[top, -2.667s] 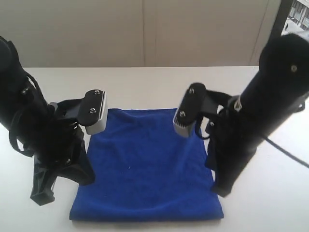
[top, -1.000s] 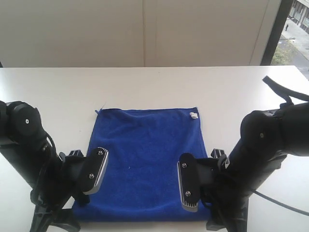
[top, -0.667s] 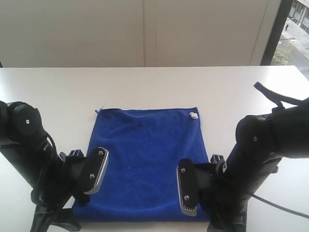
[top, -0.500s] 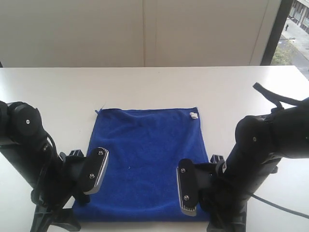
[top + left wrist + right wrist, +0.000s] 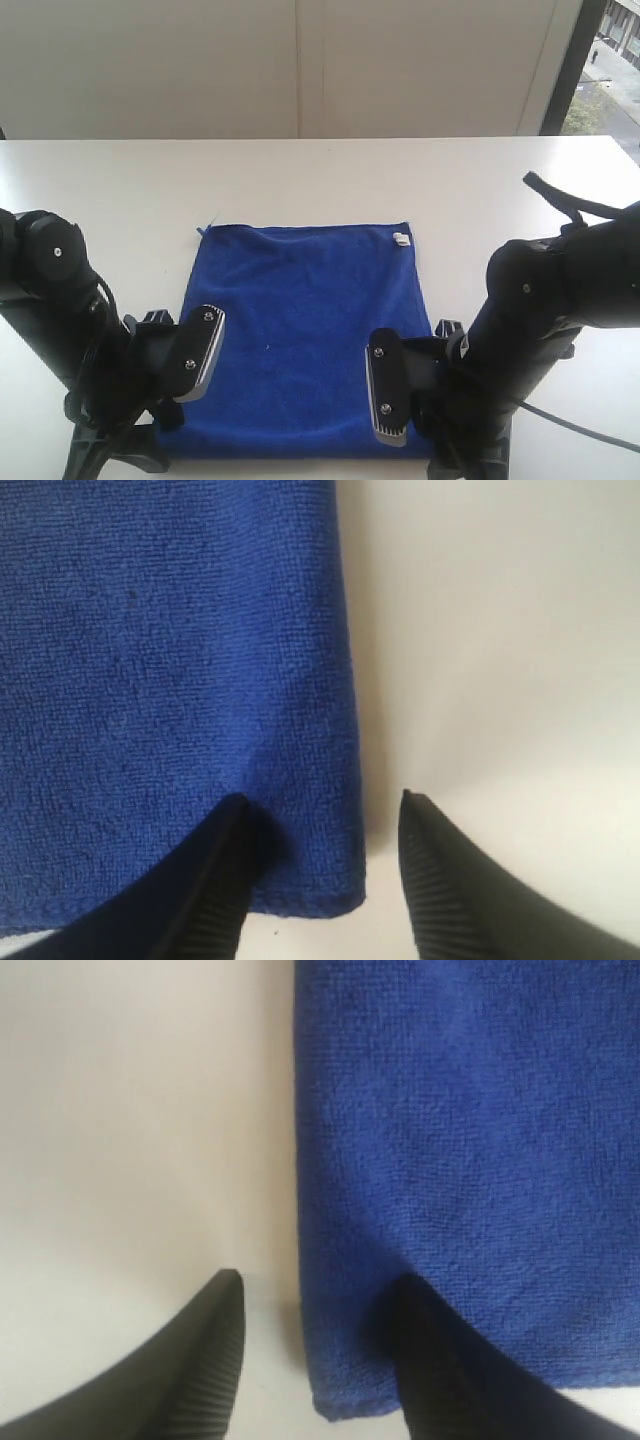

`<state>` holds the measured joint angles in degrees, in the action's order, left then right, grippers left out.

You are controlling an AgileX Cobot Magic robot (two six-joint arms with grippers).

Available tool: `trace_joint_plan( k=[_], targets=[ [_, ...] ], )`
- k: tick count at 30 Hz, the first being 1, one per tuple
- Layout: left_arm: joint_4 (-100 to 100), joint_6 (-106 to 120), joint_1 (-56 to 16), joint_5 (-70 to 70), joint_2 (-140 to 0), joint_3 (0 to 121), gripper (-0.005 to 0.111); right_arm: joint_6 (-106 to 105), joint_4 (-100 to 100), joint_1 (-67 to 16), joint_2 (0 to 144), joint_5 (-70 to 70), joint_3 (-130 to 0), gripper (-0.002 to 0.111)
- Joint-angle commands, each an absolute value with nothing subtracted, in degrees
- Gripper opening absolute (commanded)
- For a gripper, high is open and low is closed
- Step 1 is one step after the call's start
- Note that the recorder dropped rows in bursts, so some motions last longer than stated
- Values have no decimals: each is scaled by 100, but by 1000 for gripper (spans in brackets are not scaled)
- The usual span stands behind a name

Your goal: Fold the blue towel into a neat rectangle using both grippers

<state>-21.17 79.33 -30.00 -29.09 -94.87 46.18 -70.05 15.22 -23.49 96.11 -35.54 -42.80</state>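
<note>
**Exterior view, then the wrists: both arms low at the towel's near corners**

Exterior view: the blue towel (image 5: 300, 320) lies spread flat on the white table (image 5: 320, 180), roughly in the middle. A small white tag (image 5: 400, 239) shows at its far right corner. The left arm (image 5: 55, 290) bends down at the near left corner and the right arm (image 5: 550, 300) at the near right corner. Each arm's grey bracket plate hangs over the cloth. The fingertips themselves are hard to make out from here.

Left wrist view: the left gripper (image 5: 322, 797) stands with its jaws apart, straddling the towel's side hem close to the corner. One ribbed black finger (image 5: 225, 870) rests on the blue cloth. The other is over bare table, just beside the hem. The cloth between them lies flat, with nothing pinched.

Right wrist view: the right gripper (image 5: 317, 1278) is spread in the same way. One finger (image 5: 440, 1360) is on the towel near its corner, and the other is over the table beside the edge. The hem runs between them, and nothing is held.
</note>
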Motion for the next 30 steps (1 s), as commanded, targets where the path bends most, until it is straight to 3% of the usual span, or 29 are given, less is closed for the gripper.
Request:
trace_joint_plan(
  k=[1,6,11,23,25,30],
  targets=[
    [-2184,7952,-3005,-3020,-9512,4571,50,-7083,1539,-2357,9606,-3549,-4255,44],
    [-2226,7952,-3005,-2935,-9708,4571,58,-7072,1539,-2357,9606,-3549,-4255,44],
    [-2226,7933,-3005,-2848,-9769,4571,56,-7072,1539,-2357,9606,-3549,-4255,42],
    [-2226,7933,-3005,-2918,-9769,4571,11,-7072,1517,-2357,9606,-3612,-4255,1],
    [-2226,7933,-3005,-2976,-9736,4571,0,-7038,1517,-2357,9606,-3612,-4255,0],
    [-2226,7933,-3005,-3136,-9434,4571,0,-7036,1492,-2357,9491,-3912,-4265,0]
  ],
)
